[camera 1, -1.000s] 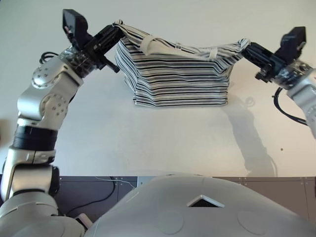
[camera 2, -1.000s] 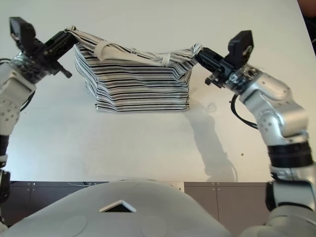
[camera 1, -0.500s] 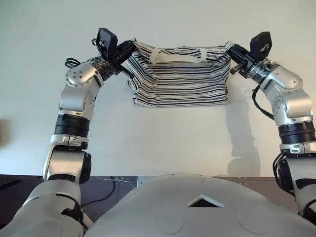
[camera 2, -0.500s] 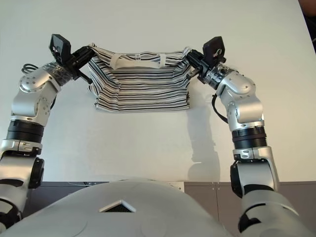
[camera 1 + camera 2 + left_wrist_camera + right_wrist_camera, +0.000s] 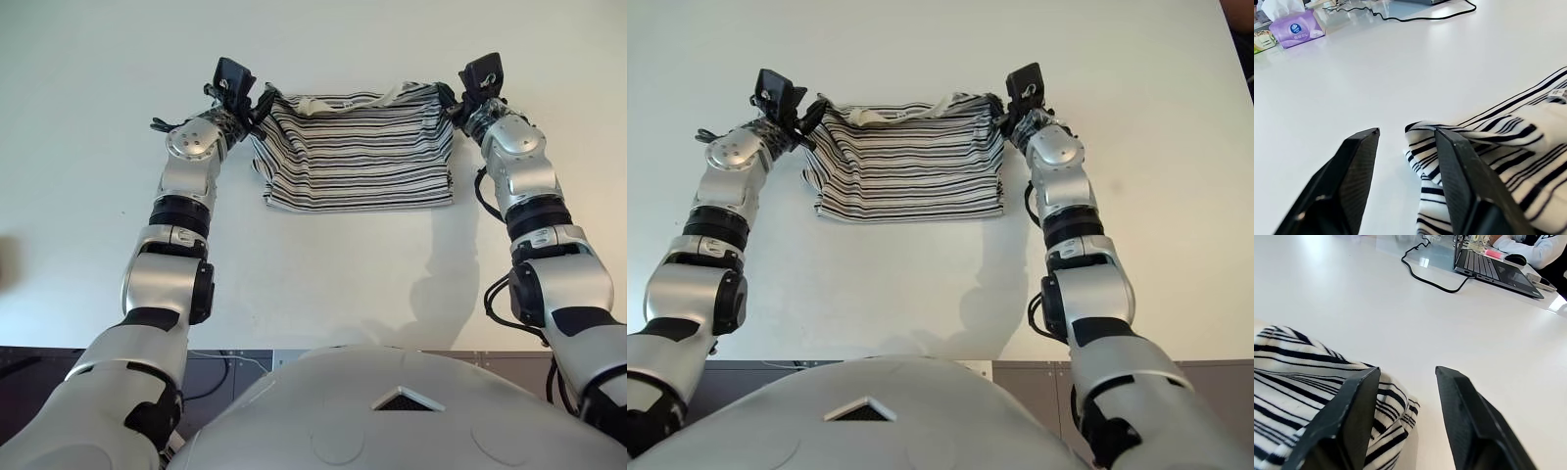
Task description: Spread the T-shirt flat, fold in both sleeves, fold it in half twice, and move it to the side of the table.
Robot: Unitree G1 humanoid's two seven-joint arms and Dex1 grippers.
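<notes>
You had the left gripper (image 5: 1408, 133) out at the far left corner of the T-shirt (image 5: 358, 157), fingers (image 5: 1459, 166) apart. One finger sat over the striped cloth and the other over bare surface (image 5: 294, 294). The corner hem poked partly into the gap, and I couldn't tell whether the finger was actually touching the fabric. Farther off on that side, the left wrist view had a purple tissue box (image 5: 1295, 32) on the surface. The T-shirt, in black and white stripes, lay on the far middle of the surface between your two arms, folded into a rough rectangle. Its near edge was straight, its far edge was a bit bunched, and the white collar band (image 5: 338, 101) ran along that far edge. The left far corner was rumpled. You had the right gripper (image 5: 1408, 369) at the far right corner, also spread apart. One finger was over the cloth, the other was over bare surface, and the shirt's edge lay just under the gap. Beyond it, the right wrist view showed an open laptop (image 5: 1493, 271) with a black cable (image 5: 1435, 279) trailing across the surface, well apart from the shirt.
</notes>
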